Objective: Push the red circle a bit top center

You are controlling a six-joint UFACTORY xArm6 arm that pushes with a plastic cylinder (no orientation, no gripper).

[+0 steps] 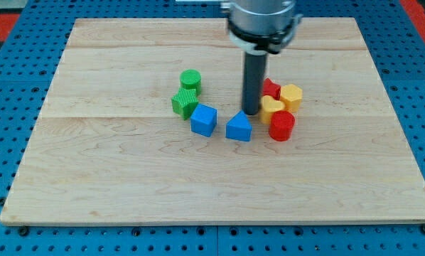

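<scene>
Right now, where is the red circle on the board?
The red circle sits right of the board's center, at the bottom of the right cluster, touching a yellow block, right of the blue triangle and my tip.

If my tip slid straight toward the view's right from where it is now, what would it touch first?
Probably the yellow block beside my tip; the red circle sits lower right, likely just off that line. Depth is hard to judge.

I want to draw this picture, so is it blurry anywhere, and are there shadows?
In the camera view, the blocks look sharp: the red circle and blue cube have crisp edges. The light is even, with only faint shadows beside the blocks and my tip. No strong glare shows on the wooden board.
</scene>
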